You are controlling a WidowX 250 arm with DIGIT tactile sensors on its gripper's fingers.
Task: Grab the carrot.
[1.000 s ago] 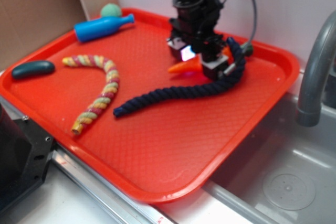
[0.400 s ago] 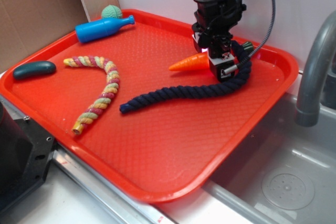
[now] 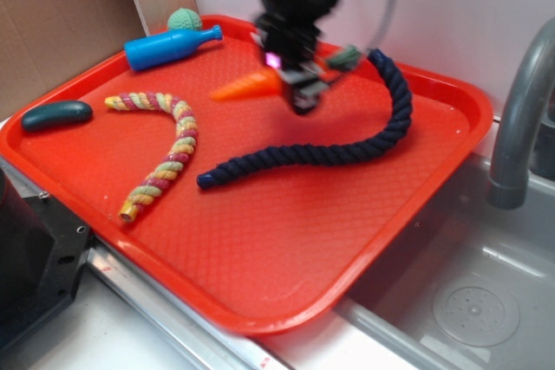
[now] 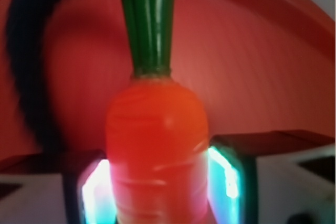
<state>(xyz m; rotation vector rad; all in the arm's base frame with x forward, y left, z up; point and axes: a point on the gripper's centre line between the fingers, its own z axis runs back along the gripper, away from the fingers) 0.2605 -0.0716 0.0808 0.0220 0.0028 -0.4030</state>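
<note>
The carrot [image 3: 245, 87] is orange with a dark green stub top [image 3: 344, 58]. It hangs level in the air above the back of the red tray [image 3: 286, 240], its tip pointing left. My gripper [image 3: 290, 84] is shut on the carrot's thick end. In the wrist view the carrot [image 4: 157, 145] fills the gap between the two glowing pads [image 4: 224, 174] of my gripper [image 4: 159, 182], with the green top [image 4: 150, 22] sticking out ahead.
A dark navy rope [image 3: 347, 145] curves across the tray under the gripper. A multicoloured twisted rope [image 3: 165, 149], a blue bottle [image 3: 169, 45], a green ball [image 3: 183, 18] and a dark teal oblong [image 3: 55, 114] lie at the left. A sink and faucet [image 3: 520, 119] stand at right.
The gripper has closed on the carrot, lifted it off the tray and carried it to the left. The navy rope has shifted a little.
</note>
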